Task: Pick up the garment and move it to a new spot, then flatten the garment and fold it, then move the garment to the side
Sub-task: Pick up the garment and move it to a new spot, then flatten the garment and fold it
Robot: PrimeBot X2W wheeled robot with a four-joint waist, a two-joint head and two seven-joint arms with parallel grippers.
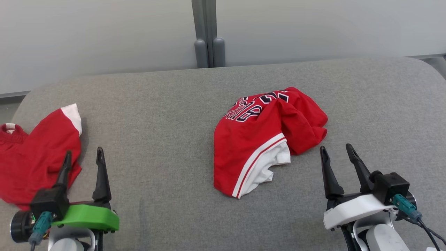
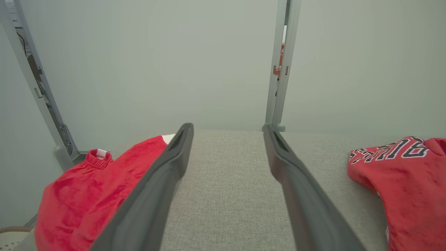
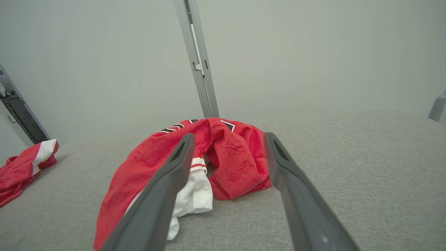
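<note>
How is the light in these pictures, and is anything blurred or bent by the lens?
Head view: soft, even light, no glare; the second red garment casts a faint shadow on the grey surface. Left wrist view: the fingers look soft. Right wrist view: the lettered garment is sharp; the post leans.

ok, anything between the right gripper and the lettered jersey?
Nothing. In the head view a short strip of bare grey surface lies between the open right gripper and the jersey; they are apart.
</note>
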